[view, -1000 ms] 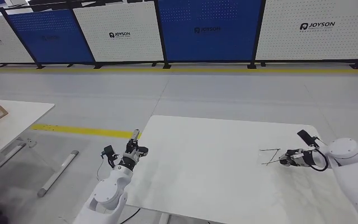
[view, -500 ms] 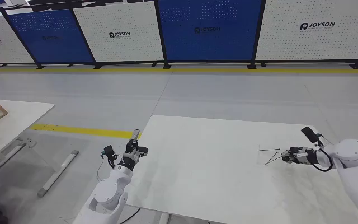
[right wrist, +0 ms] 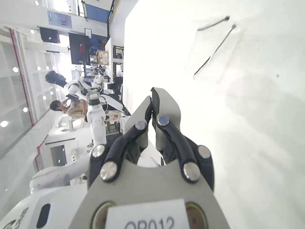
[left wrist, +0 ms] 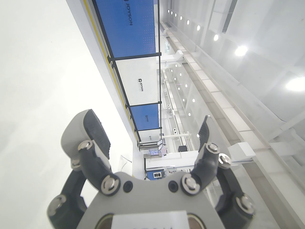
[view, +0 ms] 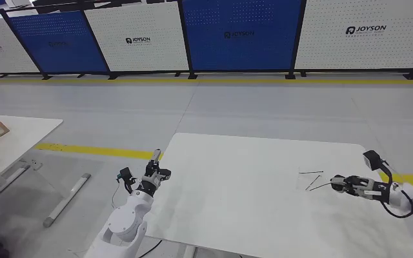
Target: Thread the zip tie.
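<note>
**Pick-up step, nothing threaded: right gripper holding a zip tie**

The zip tie is held up in the right gripper, out on my right side. Two others lie on the table, their heads toward the arm and their tails away from it. These two lie at an angle to each other. I can't tell whether they touch. Both are straight, with no loop in either.

The right gripper is well up off the table, near the two lying ties but clear of them. Its jaws are pressed together with the zip tie between them.

The left gripper is well apart from all this, at the table's far left edge. Its jaws are spread wide and empty.

My read is that I'm just past the pick-up. The grasp has been made, but threading hasn't begun.

For the next move I'd keep the right jaws shut on the zip tie and carry it clear of the others. It's thin, so the pads have to stay pressed together or it'll slip out. Then I'd bring the left arm across to take the other end, since feeding the tail into the head needs both grippers. I also need to avoid dragging the other ties along.
</note>
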You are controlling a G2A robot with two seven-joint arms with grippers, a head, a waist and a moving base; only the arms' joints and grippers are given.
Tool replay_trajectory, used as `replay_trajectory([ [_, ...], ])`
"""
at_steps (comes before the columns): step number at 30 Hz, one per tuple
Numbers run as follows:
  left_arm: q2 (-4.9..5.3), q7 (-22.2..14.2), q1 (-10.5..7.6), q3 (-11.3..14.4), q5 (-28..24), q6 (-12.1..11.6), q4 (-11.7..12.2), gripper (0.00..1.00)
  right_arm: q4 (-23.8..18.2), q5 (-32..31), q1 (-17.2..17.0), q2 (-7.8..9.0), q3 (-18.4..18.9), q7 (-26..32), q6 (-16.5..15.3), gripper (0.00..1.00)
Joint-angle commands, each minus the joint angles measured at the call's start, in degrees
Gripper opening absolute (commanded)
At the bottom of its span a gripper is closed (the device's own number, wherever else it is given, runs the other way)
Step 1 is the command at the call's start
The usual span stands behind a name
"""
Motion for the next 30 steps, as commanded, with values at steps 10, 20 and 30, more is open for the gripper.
replay_trajectory([
  [10,0.0,0.0,0.0,0.0,0.0,0.0,0.0,1.0,-0.9,0.1,-0.5,-0.09,-0.3,-1.8,-0.3,0.0],
  [20,0.0,0.0,0.0,0.0,0.0,0.0,0.0,1.0,-13.7,4.4,-7.3,1.17,3.6,-1.9,-2.4,0.0],
  [30,0.0,0.0,0.0,0.0,0.0,0.0,0.0,1.0,-16.6,7.2,-8.9,1.29,2.9,2.7,-2.4,0.0],
])
